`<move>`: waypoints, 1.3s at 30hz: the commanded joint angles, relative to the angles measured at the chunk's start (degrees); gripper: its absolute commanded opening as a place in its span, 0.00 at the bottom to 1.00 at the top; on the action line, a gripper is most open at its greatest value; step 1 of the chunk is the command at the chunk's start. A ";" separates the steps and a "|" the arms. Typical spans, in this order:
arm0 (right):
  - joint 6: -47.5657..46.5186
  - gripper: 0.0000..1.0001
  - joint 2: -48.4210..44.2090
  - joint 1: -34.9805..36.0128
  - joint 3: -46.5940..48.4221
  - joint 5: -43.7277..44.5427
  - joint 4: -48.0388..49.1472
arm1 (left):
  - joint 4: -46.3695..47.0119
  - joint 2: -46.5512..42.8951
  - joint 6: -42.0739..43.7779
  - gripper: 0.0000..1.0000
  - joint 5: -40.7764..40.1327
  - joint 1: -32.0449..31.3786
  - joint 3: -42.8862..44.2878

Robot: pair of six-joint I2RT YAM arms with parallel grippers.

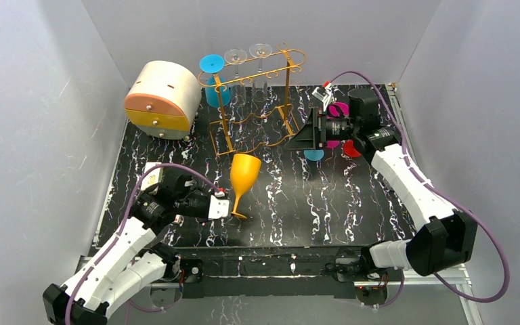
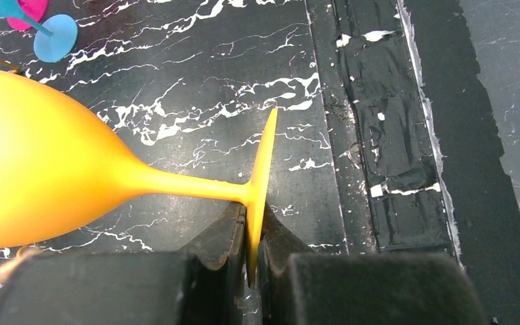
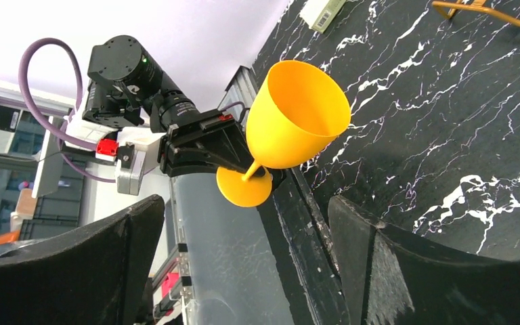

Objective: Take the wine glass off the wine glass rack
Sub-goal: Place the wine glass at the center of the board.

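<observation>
The orange wine glass point(image 1: 245, 175) is held tipped over clear of the rack point(image 1: 287, 88), just in front of it over the table point(image 1: 325, 210). The left gripper point(image 1: 225, 207) is clamping the edge of its foot. The right gripper point(image 1: 301, 135) is hovering beside the rack's right end, fingers spread wide and holding nothing.

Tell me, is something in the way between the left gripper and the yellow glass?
No, nothing visible is. The left gripper is shut right on the thin foot of the glass, one finger on each side. The glass is clear of the rack, out over the table.
</observation>
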 commanded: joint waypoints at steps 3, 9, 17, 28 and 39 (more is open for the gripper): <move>0.03 0.97 2.73 2.23 4.54 -3.85 0.04 | 5.12 -0.49 1.10 0.00 1.05 -0.26 -3.34; 0.45 0.95 4.83 3.91 5.59 -2.84 -0.31 | 15.07 0.61 -1.45 0.00 3.05 -0.26 -7.58; -0.65 0.89 8.64 6.77 7.85 1.81 -5.36 | 20.40 1.09 -2.61 0.00 6.22 -0.26 -10.29; 2.37 0.76 14.27 9.94 12.70 7.59 -4.03 | 21.96 -2.17 -5.44 0.00 14.56 -0.26 -11.59; -6.19 0.57 22.08 18.34 22.99 5.72 -17.26 | 22.56 -3.10 -7.82 0.00 14.52 -0.26 -12.13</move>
